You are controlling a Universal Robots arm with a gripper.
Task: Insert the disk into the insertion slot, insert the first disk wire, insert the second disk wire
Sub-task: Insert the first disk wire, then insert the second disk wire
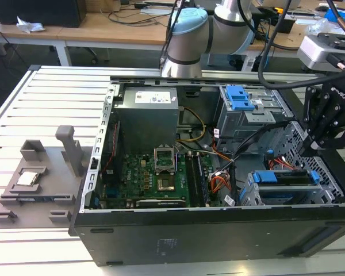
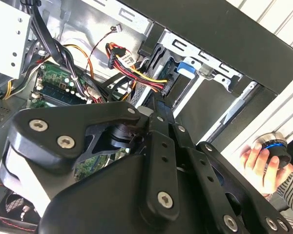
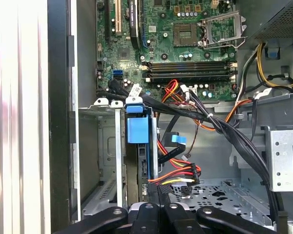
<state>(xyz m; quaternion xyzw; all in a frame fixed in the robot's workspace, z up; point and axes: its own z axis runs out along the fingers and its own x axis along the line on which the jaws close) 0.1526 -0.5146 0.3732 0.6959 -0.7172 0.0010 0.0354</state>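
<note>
Status: disk (image 3: 137,127) is already in the drive cage (image 1: 254,192), lower right of the exterior view, blue carrier edge showing; looks seated, can't confirm it's latched. Tool (image 3: 158,204) hangs close to the disk's end, right at the dark plug (image 3: 162,184) of the orange/yellow/black wire bundle (image 3: 183,171). The tool is shut; can't tell whether it has hold of that plug. Risks as I judge them: (1) plug goes in skewed because its wires tug it sideways, which would bend the connector or leave it half mated; (2) thick black cables (image 3: 224,129) cross just beside the cage, so the tool's linkage could hook one and drag it off the mainboard (image 3: 176,44); (3) if the carrier isn't latched, pressing on a plug shoves the disk instead of mating; (4) tool body sits near the case (image 1: 190,241) rim at the exterior view's right, so little room for a sideways correction; (5) a person's hand (image 2: 256,161) on a blue-ringed knob (image 2: 276,146) is near the case in the second wrist view, possibly inside reach if the arm swings out. Count: one disk, two cages (the silver one plus a taller grey cage (image 1: 250,118) with two blue clips (image 1: 240,98)), one wire bundle, one small blue-tabbed plug (image 3: 178,140), one mainboard, one power supply (image 1: 146,115), one grey fixture (image 1: 40,178) on the counter (image 1: 57,103), one tool, one hand.
</note>
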